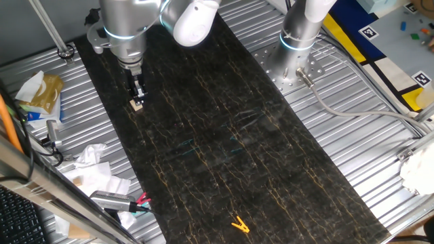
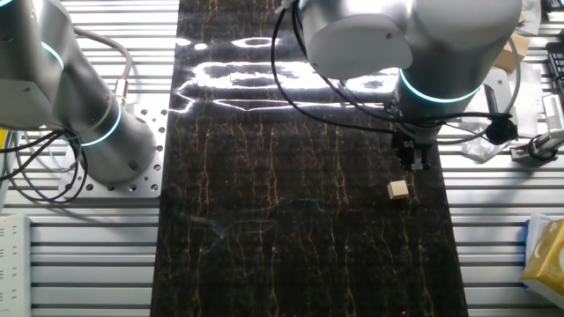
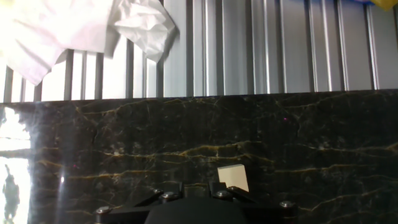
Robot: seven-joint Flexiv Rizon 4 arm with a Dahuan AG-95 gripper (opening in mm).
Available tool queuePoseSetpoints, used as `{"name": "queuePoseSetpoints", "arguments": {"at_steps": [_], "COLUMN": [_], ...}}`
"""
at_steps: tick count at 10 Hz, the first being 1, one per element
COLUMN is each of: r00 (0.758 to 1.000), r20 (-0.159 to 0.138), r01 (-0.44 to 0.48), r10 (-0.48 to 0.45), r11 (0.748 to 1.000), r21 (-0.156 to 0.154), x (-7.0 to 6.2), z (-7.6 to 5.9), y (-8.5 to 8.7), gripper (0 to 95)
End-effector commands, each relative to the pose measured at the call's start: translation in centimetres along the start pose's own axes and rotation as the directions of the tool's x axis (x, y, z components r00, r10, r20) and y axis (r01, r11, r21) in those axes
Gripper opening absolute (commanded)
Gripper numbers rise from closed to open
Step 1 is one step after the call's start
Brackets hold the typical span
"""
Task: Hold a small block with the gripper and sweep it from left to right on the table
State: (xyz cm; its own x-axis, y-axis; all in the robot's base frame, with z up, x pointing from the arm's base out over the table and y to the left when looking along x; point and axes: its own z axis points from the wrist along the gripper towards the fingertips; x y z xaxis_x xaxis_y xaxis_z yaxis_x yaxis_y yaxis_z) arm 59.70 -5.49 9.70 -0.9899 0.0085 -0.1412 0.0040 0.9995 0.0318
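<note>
- Black gripper (image 3: 199,190) fills the bottom edge of the hand view. Its fingertips show too, with a narrow gap between them, and they hold nothing.
- Just beyond the fingertips lies the small block (image 3: 233,177), resting on the table (image 3: 124,130) and turned slightly askew. It sits off to one side of the fingers' centre line, and the other fixed view shows a gap between the block and the tips.
- Risk: descending from this offset could land a finger on top of the cube, or catch only a corner so that it squirts out sideways.
- Risk: a skewed cube pinched across its edges would probably twist in the grasp and slip once the sweep drags it over the slab.
- Past the block, the table edge is near, with the ribbed metal surround (image 3: 249,50) behind it. A nudged cube could slide off the slab into those grooves, where two fingers would struggle to reach it.
- Farthest off, crumpled white paper (image 3: 93,31) lies on the ribs. It is well apart from the block and looks like a minor snag risk.
</note>
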Motion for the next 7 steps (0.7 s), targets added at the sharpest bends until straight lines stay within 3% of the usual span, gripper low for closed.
{"name": "queuePoseSetpoints", "arguments": {"at_steps": [1,2,7], "r00": [1.0,1.0,1.0], "r20": [0.007,0.01,0.003], "r01": [-0.011,-0.02,-0.011], "r10": [0.011,0.02,0.011], "r11": [1.0,1.0,1.0], "r21": [0.021,0.009,0.005], "x": [0.12,0.1,0.05], "z": [-0.08,-0.14,-0.26], "y": [-0.13,-0.13,-0.01], "gripper": [19.0,19.0,19.0]}}
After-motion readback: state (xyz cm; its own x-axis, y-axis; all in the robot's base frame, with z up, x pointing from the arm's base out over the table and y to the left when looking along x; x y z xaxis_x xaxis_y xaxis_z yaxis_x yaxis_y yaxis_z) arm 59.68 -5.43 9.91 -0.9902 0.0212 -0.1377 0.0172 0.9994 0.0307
